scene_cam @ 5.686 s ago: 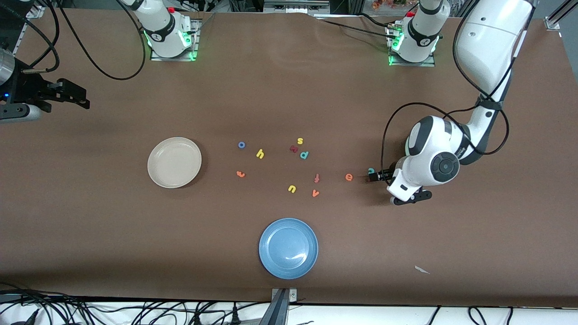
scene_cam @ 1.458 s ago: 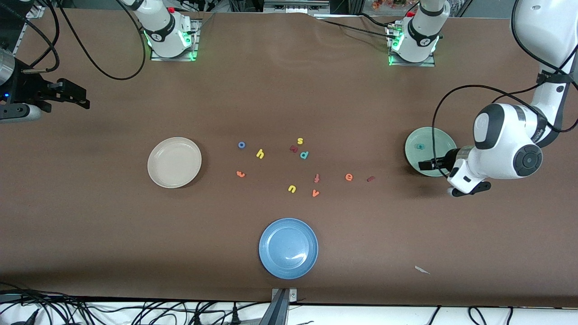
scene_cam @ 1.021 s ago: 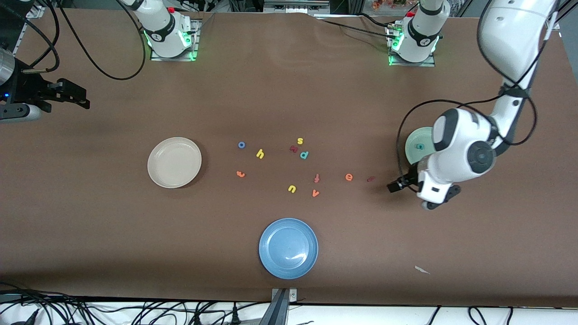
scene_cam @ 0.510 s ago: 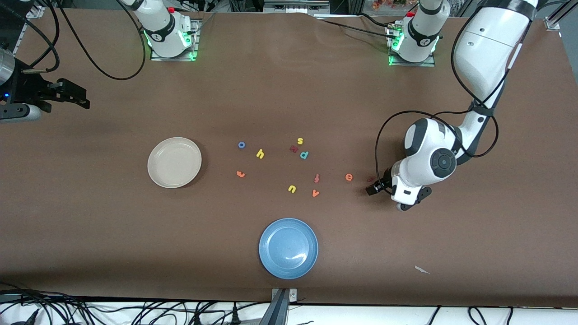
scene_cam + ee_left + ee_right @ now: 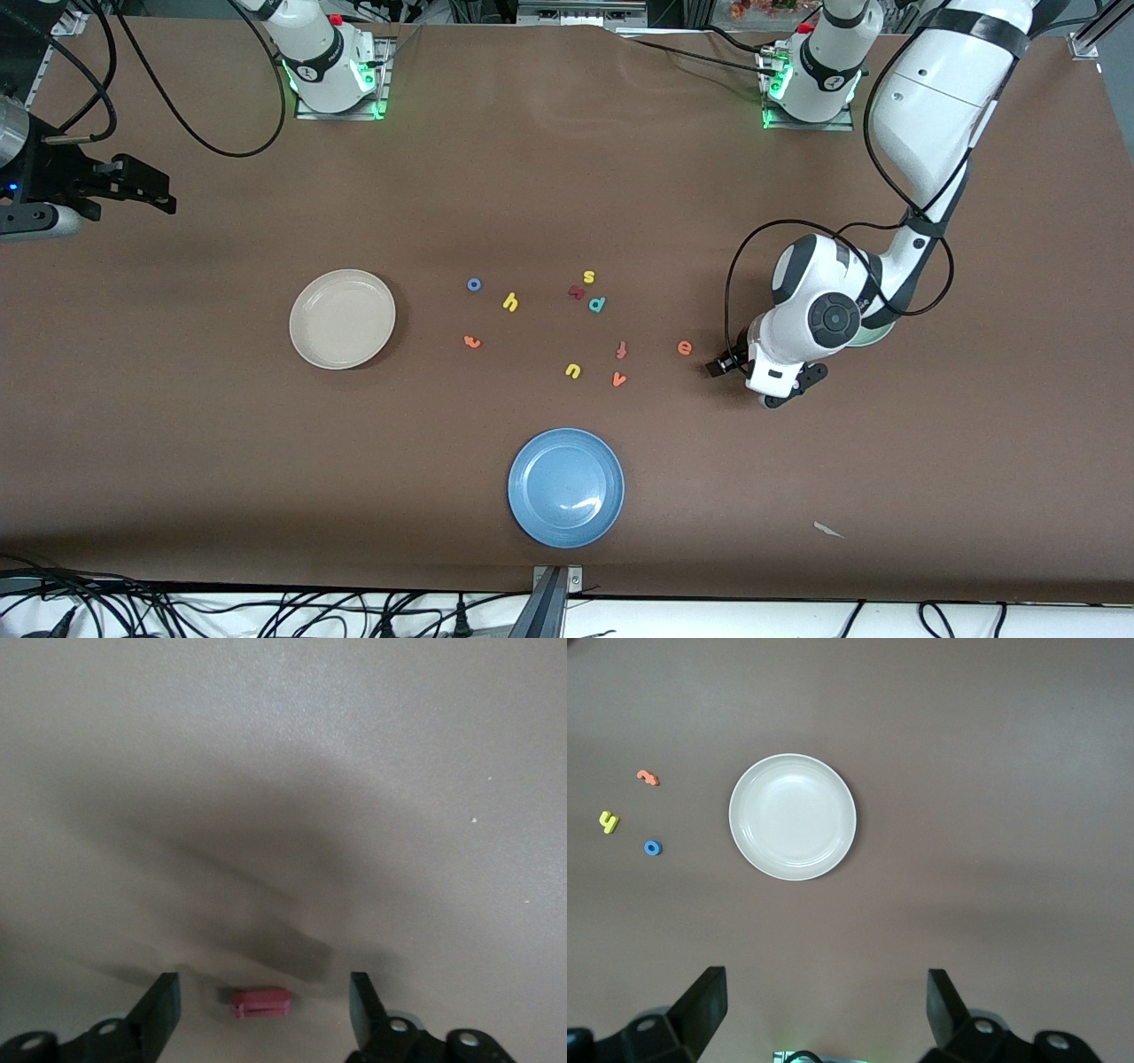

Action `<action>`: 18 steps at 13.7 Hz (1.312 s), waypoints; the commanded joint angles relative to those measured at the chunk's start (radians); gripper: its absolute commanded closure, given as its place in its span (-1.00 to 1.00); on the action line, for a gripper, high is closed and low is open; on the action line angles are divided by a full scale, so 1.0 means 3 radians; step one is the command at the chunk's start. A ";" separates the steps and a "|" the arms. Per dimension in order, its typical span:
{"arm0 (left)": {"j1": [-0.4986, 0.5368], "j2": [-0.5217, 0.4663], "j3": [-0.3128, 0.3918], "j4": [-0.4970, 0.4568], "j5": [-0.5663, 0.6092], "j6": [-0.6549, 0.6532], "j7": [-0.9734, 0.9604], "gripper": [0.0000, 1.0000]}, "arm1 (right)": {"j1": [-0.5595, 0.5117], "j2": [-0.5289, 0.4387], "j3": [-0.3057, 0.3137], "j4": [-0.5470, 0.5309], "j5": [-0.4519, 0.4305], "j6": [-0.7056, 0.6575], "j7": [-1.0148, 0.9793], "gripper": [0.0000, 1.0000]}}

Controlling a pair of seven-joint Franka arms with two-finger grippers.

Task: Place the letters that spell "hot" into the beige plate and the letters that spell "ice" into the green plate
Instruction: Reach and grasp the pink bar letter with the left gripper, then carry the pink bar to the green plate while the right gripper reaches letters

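On the brown table [image 5: 549,177], maroon i [image 5: 261,1002] lies between left end effector [image 5: 264,1014] fingers.

Blue plate [image 5: 566,487]: round, shallow, on brown table [image 5: 266,443], nearest front camera of all items.
Yellow s [image 5: 589,276]: farthest of letter cluster.
Dark red letter [image 5: 577,291]: just beside s, shape unclear.
Teal p [image 5: 597,305]: just beside dark red letter.
Reddish f [image 5: 622,350], yellow u [image 5: 573,370], orange v [image 5: 619,380]: loose group, apart.
Pale scrap [image 5: 828,530]: near front edge, toward left arm's end.
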State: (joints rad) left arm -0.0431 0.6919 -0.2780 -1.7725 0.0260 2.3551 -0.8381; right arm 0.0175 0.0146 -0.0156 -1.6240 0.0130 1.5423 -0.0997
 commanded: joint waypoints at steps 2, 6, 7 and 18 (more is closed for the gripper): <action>-0.0086 0.0061 0.0037 0.0028 0.0072 -0.0032 -0.0070 -0.52 | 0.0003 0.0008 -0.0004 0.0044 -0.0013 -0.0018 -0.0056 -1.00; -0.0092 0.0051 0.0037 0.0033 0.0077 -0.0104 -0.0070 -0.43 | 0.0003 0.0008 -0.0004 0.0044 -0.0013 -0.0018 -0.0056 -1.00; -0.0092 0.0051 0.0037 0.0033 0.0072 -0.0109 -0.0075 -0.34 | 0.0003 0.0008 -0.0004 0.0044 -0.0013 -0.0018 -0.0056 -1.00; -0.0087 0.0046 0.0037 0.0038 0.0072 -0.0159 -0.0075 0.52 | 0.0748 0.0789 0.0062 0.0780 0.0033 0.0069 0.0990 -1.00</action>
State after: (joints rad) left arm -0.0580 0.6980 -0.2774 -1.7663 0.0271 2.3302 -0.8401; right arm 0.1672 0.1616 0.0079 -1.4865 0.0188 1.5703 0.1024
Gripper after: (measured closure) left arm 0.683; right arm 0.000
